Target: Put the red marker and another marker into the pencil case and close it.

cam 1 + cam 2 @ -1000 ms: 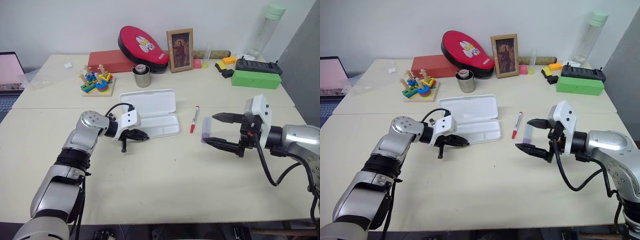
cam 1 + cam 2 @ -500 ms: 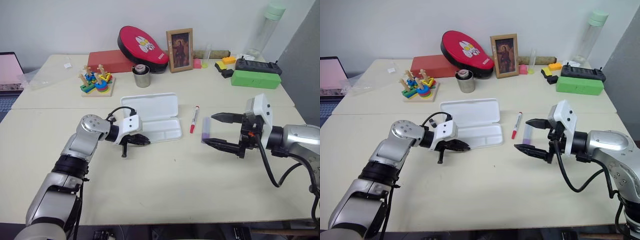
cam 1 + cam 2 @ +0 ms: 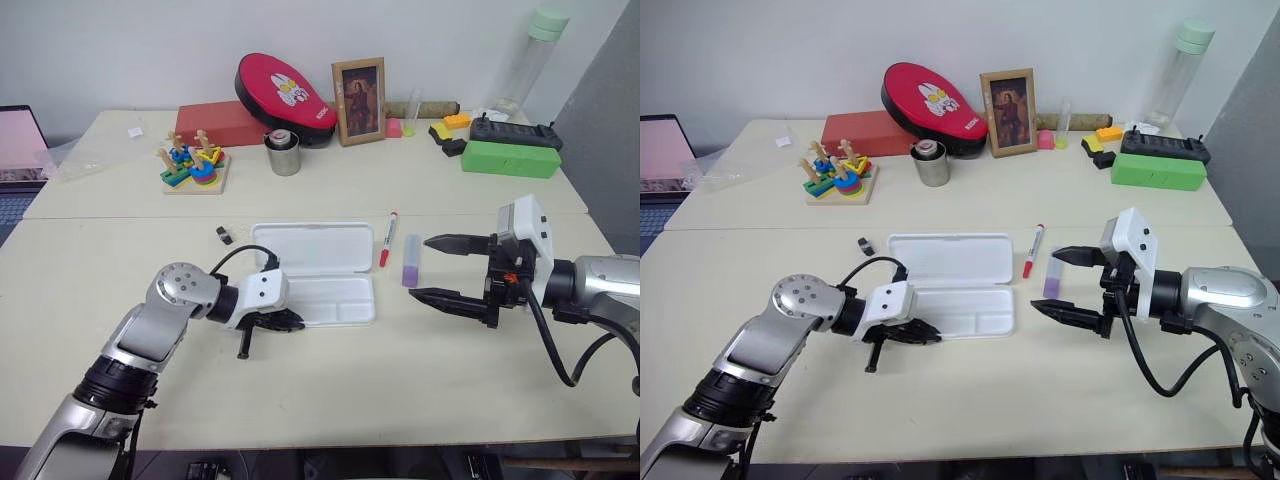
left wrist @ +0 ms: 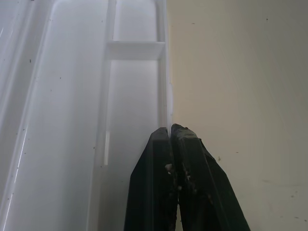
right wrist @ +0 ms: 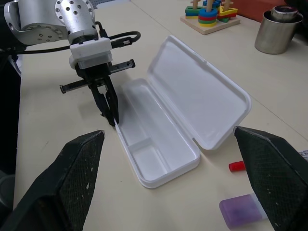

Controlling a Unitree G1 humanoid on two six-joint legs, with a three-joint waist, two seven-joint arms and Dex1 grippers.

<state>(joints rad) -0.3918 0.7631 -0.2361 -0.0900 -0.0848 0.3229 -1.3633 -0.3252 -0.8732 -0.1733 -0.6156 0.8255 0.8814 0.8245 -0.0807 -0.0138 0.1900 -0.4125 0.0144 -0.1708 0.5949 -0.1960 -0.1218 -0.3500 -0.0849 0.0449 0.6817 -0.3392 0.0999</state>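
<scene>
On our beige table (image 3: 330,390) the pencil case (image 3: 320,272) lies open, our left claw (image 3: 285,320) pinched together at its near rim. Both the red marker (image 3: 385,239) and purple marker (image 3: 410,261) lie lengthwise just beyond our right claw (image 3: 432,268), whose fingers are spread wide and empty.

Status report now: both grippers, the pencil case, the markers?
Left gripper shut at open pencil case front rim. Right gripper open, empty. Red marker, purple marker on table, outside case. Nothing blocking.
</scene>
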